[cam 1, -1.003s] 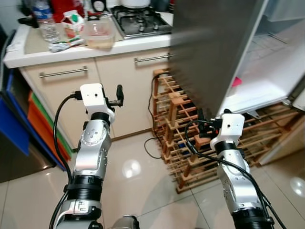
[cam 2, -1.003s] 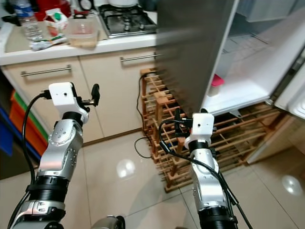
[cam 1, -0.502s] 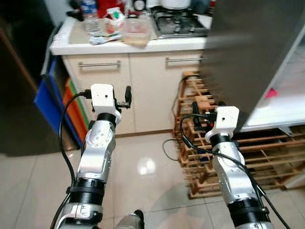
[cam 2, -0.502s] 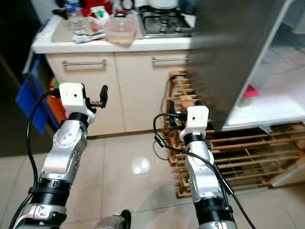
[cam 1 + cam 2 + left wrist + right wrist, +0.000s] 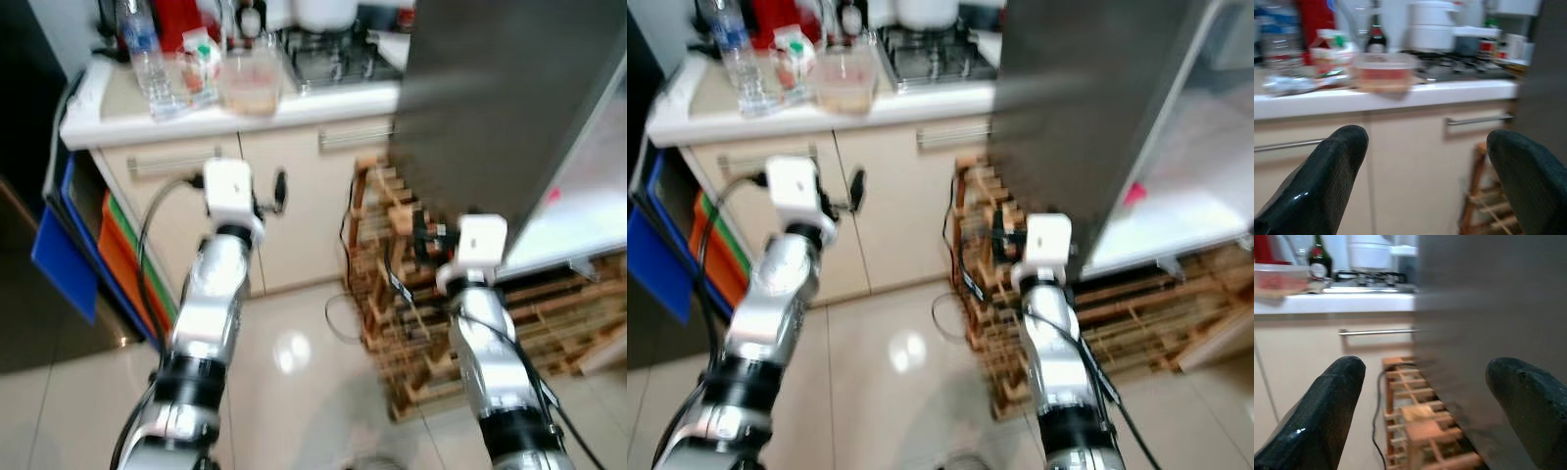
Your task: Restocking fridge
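Straight ahead, on the robot's right, the fridge's side wall stands, a tall flat slab of dull grey metal. Behind it the white fridge interior (image 5: 1205, 196) shows a smooth pale shelf with a small pink object (image 5: 1134, 193) at its front edge, too blurred to identify.

Below the fridge sits a wooden wine rack (image 5: 411, 294), a lattice of thin light-brown slats, with a black cable (image 5: 338, 313) looping on the glossy beige floor tiles (image 5: 294, 392) beside it.

To the left runs a white bench (image 5: 196, 113) over cream cabinet doors with slim metal bar handles (image 5: 1479, 119). On it stand a clear plastic water bottle (image 5: 142, 54), a small carton with red and green print (image 5: 201, 59), and a translucent plastic tub (image 5: 1383, 71) holding something reddish. A gas hob (image 5: 936, 59) lies further along, with a white pot (image 5: 1432, 24) on it.

Both silver arms are raised in front of the cabinets. The left pincer (image 5: 1420, 156) has its two rounded black fingers spread wide apart, empty. The right pincer (image 5: 1425, 396) is likewise spread and empty, facing the fridge's side wall and the rack.
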### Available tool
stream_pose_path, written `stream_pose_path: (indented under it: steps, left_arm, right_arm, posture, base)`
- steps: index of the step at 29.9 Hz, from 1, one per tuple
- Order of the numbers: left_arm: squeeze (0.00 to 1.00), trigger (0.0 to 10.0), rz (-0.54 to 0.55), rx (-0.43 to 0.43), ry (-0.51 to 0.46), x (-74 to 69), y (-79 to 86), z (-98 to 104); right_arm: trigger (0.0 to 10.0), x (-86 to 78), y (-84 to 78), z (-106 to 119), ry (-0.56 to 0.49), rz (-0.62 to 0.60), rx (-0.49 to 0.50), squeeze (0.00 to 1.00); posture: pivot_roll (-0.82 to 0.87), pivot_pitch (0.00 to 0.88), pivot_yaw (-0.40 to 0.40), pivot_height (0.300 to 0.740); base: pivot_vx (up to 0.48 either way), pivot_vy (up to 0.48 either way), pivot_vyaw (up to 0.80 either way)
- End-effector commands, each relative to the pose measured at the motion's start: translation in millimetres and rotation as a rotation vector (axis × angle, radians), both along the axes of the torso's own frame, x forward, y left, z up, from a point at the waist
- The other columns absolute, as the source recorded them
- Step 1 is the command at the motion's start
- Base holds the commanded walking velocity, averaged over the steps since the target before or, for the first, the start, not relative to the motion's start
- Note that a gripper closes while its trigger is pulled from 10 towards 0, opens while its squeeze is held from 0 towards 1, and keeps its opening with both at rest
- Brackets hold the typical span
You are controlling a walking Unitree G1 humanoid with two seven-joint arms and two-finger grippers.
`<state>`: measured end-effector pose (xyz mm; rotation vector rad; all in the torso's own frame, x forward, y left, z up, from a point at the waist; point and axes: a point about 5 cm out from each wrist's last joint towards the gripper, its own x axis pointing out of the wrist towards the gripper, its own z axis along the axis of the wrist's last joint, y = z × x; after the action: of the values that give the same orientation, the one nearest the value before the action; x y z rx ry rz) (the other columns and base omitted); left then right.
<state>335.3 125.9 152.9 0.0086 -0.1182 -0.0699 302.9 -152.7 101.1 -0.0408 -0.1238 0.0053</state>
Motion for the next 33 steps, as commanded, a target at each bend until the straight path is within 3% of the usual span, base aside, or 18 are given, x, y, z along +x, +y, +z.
stream_pose_path:
  steps: [1, 10, 19, 33]
  left_arm:
    - [0.0, 10.0, 0.054, -0.015, -0.015, -1.8, 12.1, 2]
    - [0.0, 10.0, 0.028, 0.008, -0.011, -1.6, 7.0, 0]
    - [0.0, 10.0, -0.058, 0.086, -0.002, 1.7, -1.9, 0]
    - [0.0, 10.0, -0.118, 0.095, -0.019, 5.5, -5.5, 6]
  right_arm:
    - [10.0, 0.5, 11.7, 9, -0.044, 0.046, -0.016, 0.0]
    - [10.0, 1.3, 14.1, 10, -0.047, 0.063, -0.029, 0.0]
    - [10.0, 2.3, 9.0, 9, -0.044, 0.006, -0.025, 0.0]
    - [10.0, 1.4, 10.6, 7, -0.037, 0.012, -0.042, 0.0]
  posture:
    - [-0.1, 0.0, 0.01, 0.727]
    - [-0.1, 0.0, 0.008, 0.727]
    - [-0.1, 0.0, 0.01, 0.727]
    - [-0.1, 0.0, 0.007, 0.727]
  base:
    - [0.409, 0.251, 0.0]
    - [0.443, 0.112, 0.62]
    - [0.48, 0.0, 0.0]
    - [0.48, 0.0, 0.0]
